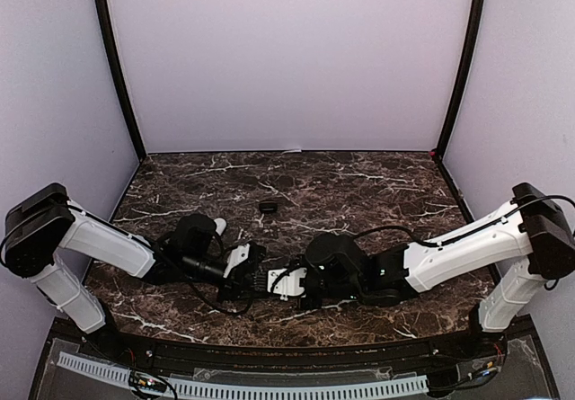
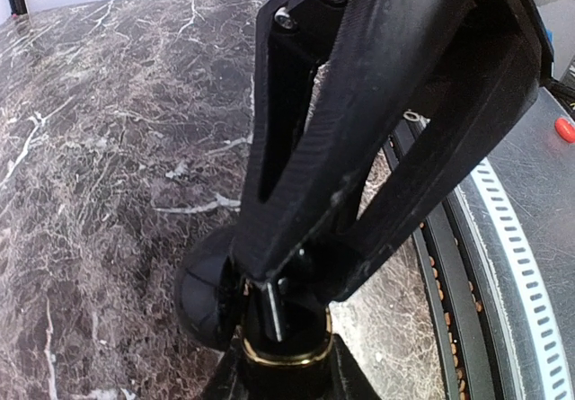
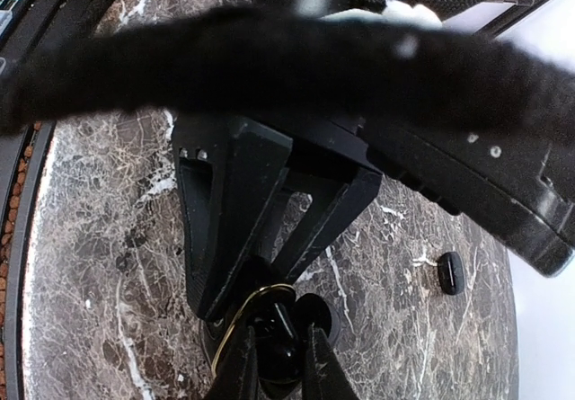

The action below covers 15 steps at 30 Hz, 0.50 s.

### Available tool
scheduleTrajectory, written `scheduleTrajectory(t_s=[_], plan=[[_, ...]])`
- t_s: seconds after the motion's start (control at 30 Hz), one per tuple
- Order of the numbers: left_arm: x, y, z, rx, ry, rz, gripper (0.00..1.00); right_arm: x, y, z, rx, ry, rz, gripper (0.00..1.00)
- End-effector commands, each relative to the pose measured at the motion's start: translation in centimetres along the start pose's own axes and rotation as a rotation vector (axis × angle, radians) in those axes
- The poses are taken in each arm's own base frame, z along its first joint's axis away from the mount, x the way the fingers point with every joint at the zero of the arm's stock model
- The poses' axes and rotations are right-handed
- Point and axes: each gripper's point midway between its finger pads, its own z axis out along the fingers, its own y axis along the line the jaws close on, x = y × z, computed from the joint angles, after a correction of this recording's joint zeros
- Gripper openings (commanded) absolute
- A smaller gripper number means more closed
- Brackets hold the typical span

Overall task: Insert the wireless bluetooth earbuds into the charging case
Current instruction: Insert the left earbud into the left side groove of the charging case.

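On the marble surface (image 3: 99, 238), the left fingers pinch a glossy black, gold-rimmed case (image 3: 274, 346), the right fingers work at its opening, a bud (image 3: 449, 272) lies well apart, and a blurred cable (image 3: 269, 58) crosses overhead.

We see a lab test cell — plain pale walls (image 1: 287, 58), black corner posts (image 1: 117, 67), a marble-patterned table (image 1: 377, 180), a slotted cable track (image 1: 269, 387) in front.

Even light; blurry, shadowed wrist close-ups

Marble table (image 1: 359, 184) w/ small blk earbud (image 1: 268, 207)
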Motion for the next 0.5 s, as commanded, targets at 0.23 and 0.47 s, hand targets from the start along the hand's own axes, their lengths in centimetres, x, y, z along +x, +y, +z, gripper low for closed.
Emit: scheduleTrajectory(t_s=[0.23,0.47], plan=[[-2.4,-1.9,0.2,0.14,-0.048,0.035,0.1,-1.5,0.5,0.3,-0.001,-0.015,-0.102,0.01],[-2.4,-2.7,0.3,0.209,-0.035,0.016,0.09,-2.8,0.8,-0.5,-0.015,-0.066,-0.131,0.02]])
